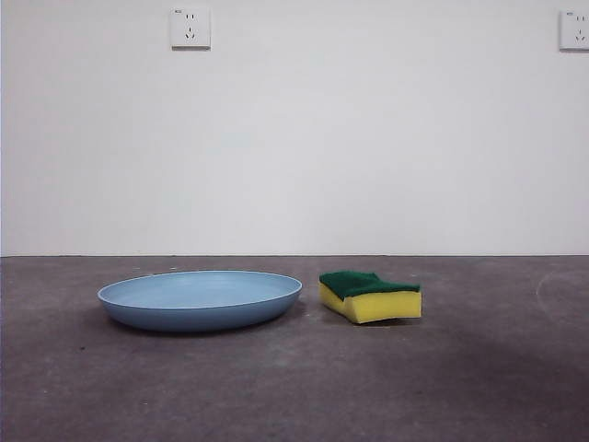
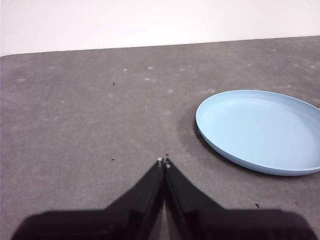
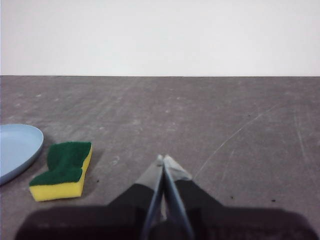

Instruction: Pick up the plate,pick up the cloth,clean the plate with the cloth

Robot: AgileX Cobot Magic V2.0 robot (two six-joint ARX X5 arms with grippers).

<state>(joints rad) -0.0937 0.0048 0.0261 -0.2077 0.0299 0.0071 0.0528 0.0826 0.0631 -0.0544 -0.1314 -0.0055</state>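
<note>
Both arms wait, clear of plate [image 1: 200, 299] and cloth [image 1: 370, 295]
Left gripper [image 2: 164, 162] and right gripper [image 3: 163, 159] closed, empty, low over table [image 1: 294, 387]

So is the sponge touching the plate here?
Apart. The front view shows a strip of bare table between the sponge and the light-blue plate; the right wrist view shows the same gap.

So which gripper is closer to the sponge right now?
Right. The right gripper sits to the right of the sponge; the left gripper is on the plate's far side.
</note>
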